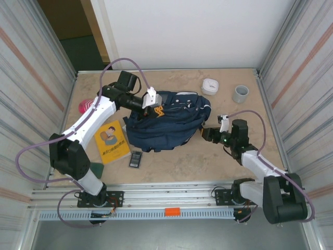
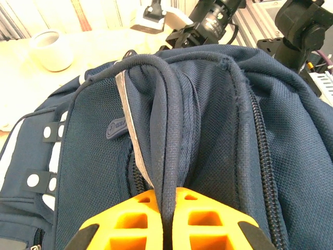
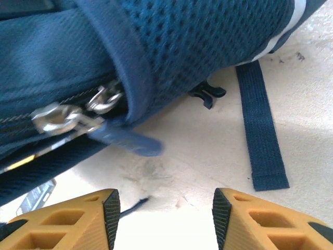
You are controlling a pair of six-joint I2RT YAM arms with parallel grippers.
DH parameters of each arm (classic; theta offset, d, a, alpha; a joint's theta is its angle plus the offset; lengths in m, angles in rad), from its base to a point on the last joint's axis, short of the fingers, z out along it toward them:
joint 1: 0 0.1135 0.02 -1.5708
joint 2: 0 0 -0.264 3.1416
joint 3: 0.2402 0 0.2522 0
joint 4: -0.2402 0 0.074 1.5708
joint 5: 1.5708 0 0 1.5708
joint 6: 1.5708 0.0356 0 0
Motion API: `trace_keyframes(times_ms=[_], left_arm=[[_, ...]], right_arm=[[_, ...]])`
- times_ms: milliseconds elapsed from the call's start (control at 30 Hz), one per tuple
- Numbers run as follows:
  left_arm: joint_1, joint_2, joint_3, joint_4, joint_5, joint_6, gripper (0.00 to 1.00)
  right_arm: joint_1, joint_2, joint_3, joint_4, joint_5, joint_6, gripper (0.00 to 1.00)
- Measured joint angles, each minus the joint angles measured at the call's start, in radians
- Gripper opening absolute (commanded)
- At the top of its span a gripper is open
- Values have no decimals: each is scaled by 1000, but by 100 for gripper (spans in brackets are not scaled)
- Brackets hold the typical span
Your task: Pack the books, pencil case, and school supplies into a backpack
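Flat blue fabric zip tab point(image 3: 127, 141) is judged the next target for the wide-open, empty right pincer point(image 3: 164, 208).
The tab is seen just ahead and left of that pincer's gap, its long axis crosswise, on the large navy-blue fabric backpack point(image 3: 208, 41); the backpack's bound fabric edge point(image 2: 169, 130) is pinched tight in the left pincer point(image 2: 167, 205).

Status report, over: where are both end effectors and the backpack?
Left end effector shut on backpack fabric edge. Right end effector open beside zipper pulls. Yellow book on table, unpacked.
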Motion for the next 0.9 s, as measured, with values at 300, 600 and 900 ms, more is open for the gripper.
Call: trace_keyframes(times_ms=[300, 600, 900], left_arm=[[0, 25, 10, -32, 22, 19, 0], [-36, 14, -88, 223, -153, -185, 0], [-134, 13, -175, 503, -475, -440, 0]], right_arm=[[1, 19, 17, 108, -82, -132, 17], [1, -18, 46, 10, -113, -157, 0], [27, -85, 159, -244, -117, -157, 0]])
